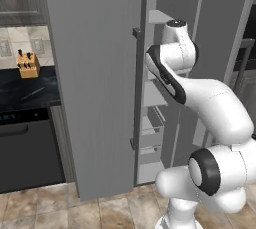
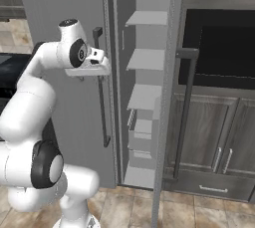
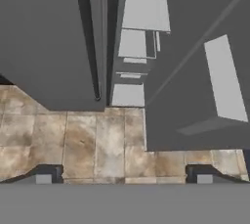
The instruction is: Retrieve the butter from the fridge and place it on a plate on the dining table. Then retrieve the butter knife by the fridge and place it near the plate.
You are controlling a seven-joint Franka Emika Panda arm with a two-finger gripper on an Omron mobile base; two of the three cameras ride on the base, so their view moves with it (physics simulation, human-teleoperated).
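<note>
The tall grey fridge [image 1: 95, 83] stands with only its right door open, and pale inner shelves [image 2: 147, 58] show in the gap. A long dark bar handle [image 2: 102, 97] runs down the left door. The right door [image 2: 167, 97] is seen edge-on. My gripper [image 2: 98, 58] hangs at upper-shelf height just in front of the left door's handle, pointing down. In the hand view my gripper [image 3: 124, 176] is open, its fingertips [image 3: 46, 175] wide apart with nothing between them, over the tiled floor at the doors' foot. The butter, plate, dining table and butter knife are out of view.
A tan knife block [image 1: 28, 64] sits on the black marble counter [image 1: 25, 90] left of the fridge, above a dark appliance front [image 1: 25, 148]. Dark wood cupboards [image 2: 219, 137] and a black built-in oven [image 2: 224, 48] stand right of the fridge. Tiled floor [image 3: 73, 135] lies below.
</note>
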